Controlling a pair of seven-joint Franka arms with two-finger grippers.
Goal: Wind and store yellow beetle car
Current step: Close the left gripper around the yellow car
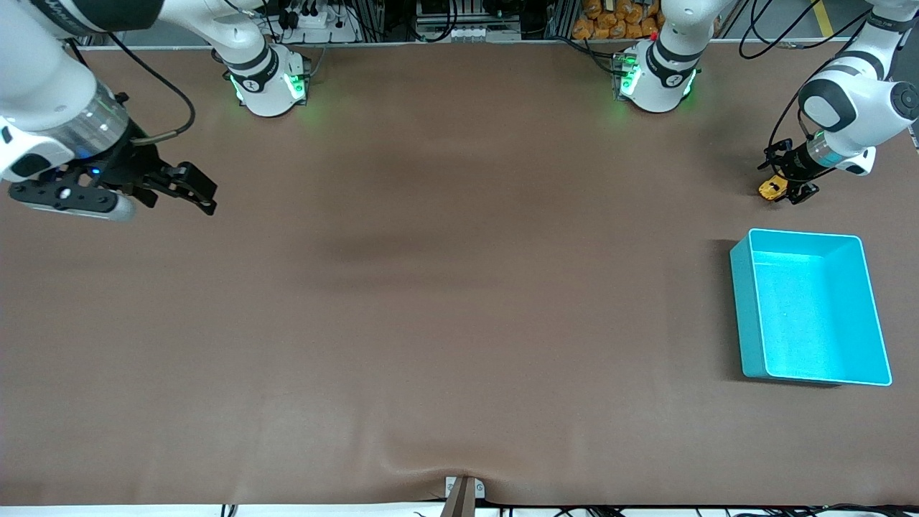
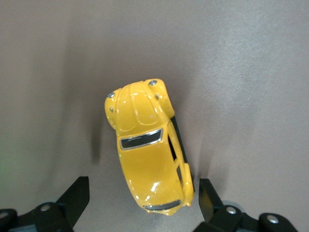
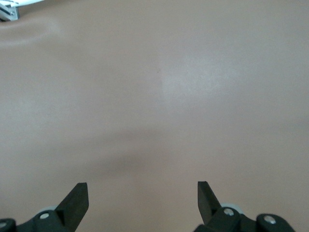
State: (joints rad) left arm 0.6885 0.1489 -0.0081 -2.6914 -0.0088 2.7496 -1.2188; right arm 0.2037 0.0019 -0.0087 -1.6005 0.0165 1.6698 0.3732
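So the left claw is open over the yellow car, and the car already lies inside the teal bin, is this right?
Not quite. The car lies on the table, outside the bin, as the front view shows. The left claw is indeed open over it.

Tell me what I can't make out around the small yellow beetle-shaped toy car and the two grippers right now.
- Small yellow beetle-shaped toy car: its wheels and underside are hidden by its own body in the left wrist view; too small in the front view.
- Left gripper: open around the car; finger bases cut off by the picture's edge.
- Right gripper: open, waiting over bare brown table.
- Teal rectangular plastic bin: floor partly washed out by glare.
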